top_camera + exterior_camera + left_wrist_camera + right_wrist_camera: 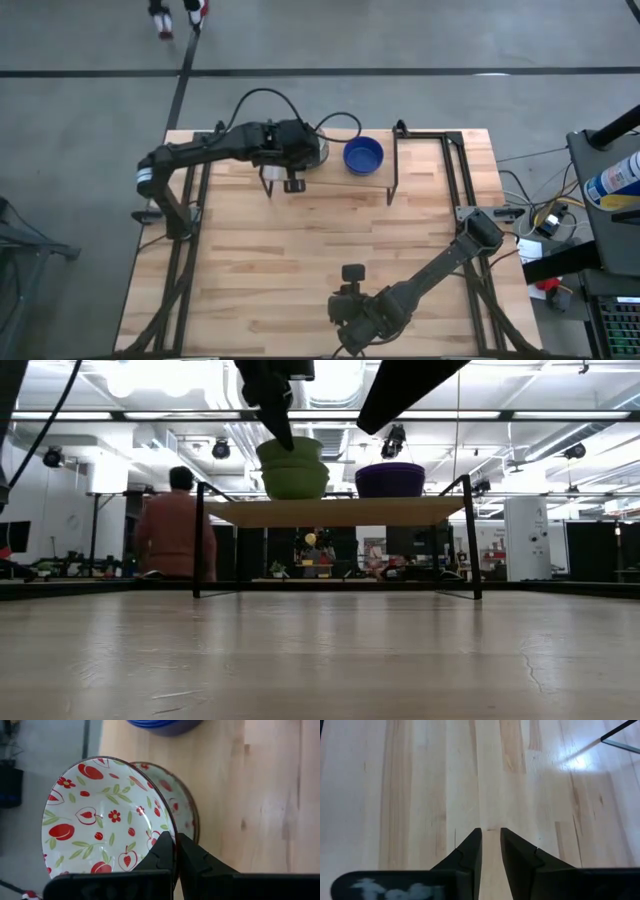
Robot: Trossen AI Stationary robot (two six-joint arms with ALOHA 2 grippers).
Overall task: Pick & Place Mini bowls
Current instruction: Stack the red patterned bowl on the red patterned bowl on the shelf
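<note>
The left claw (176, 851) is pinched tight on the rim of a patterned bowl (100, 817), cream inside with red fruit and green leaves. That bowl sits tilted over a second patterned bowl (182, 802) of the same kind beneath it. In the high view both lie hidden under the left claw (293, 183), just beside the blue bowl (363, 155), which rests on the raised rack (392, 170) at the far edge of the surface (300, 250). The low view shows the pair stacked on the rack's shelf, beside the blue bowl (390, 479), with the left arm coming down onto them.

The step in hand appears to be setting the top patterned bowl down onto its mate. To do it well, the bowl should go straight down, so the lower bowl is not dragged along or nudged toward the blue bowl. A rim pinch gives little hold against the bowl swinging, so the move should be slow and the wrist kept steady until the bowl rests in the lower one. Only then should the claw open and leave it stacked on the rack.

The right claw (490, 851) waits well apart from the blue bowl, at the near edge of the surface, jaws narrowly parted and holding nothing.
</note>
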